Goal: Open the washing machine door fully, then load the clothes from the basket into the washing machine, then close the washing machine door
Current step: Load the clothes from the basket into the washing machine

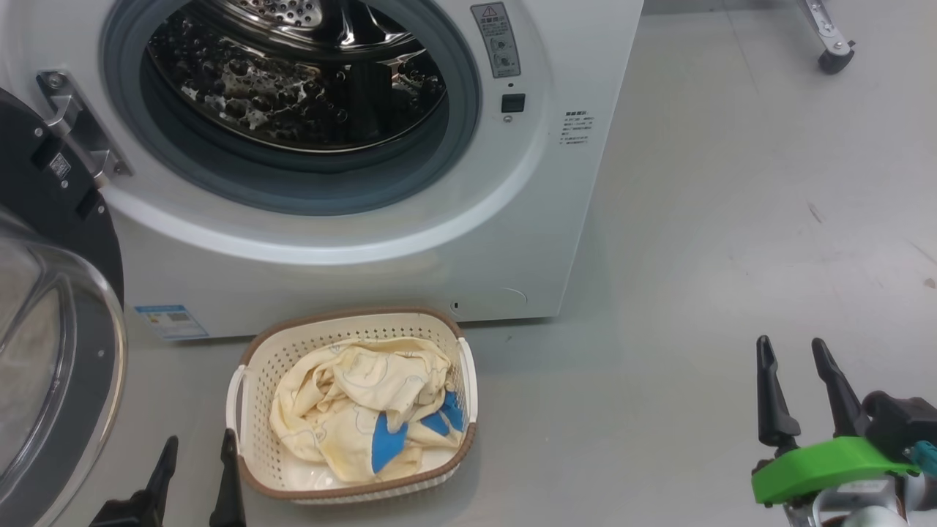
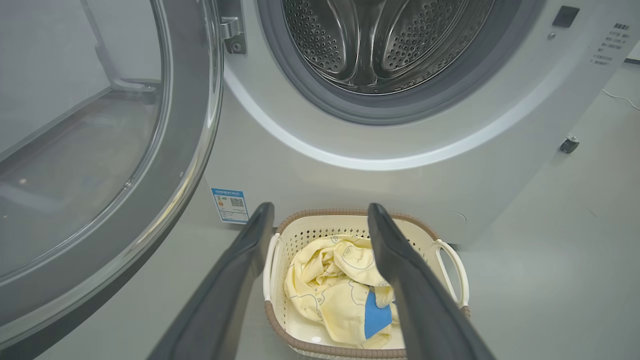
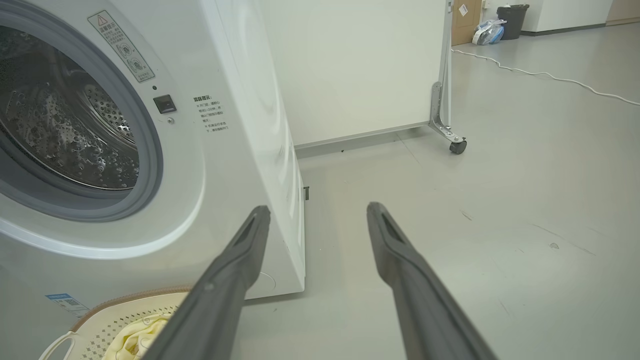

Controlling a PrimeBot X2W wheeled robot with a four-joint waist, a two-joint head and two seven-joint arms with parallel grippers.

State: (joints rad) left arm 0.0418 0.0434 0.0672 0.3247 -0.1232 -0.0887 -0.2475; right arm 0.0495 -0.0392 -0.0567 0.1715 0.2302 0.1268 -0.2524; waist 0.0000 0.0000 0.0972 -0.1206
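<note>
Left gripper (image 1: 201, 437) low, jaws spread wide, empty, just beside basket (image 1: 344, 315). Right gripper (image 1: 790, 342) off to side, jaws wide too, holding nothing. Washing machine door (image 1: 44, 351) swung out at left: opening step looks done. Clothes (image 1: 351, 410) heaped in basket, in front of washing machine (image 1: 366, 271); drum (image 1: 293, 88) bare. Loading and closing left.

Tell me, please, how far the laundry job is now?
Done: the door stands swung wide open at the left of the washing machine. In hand: nothing; the left gripper, open, hangs near the basket, the right gripper, open, over bare floor. Left: the clothes lie in the basket, so loading and closing the door remain.
</note>
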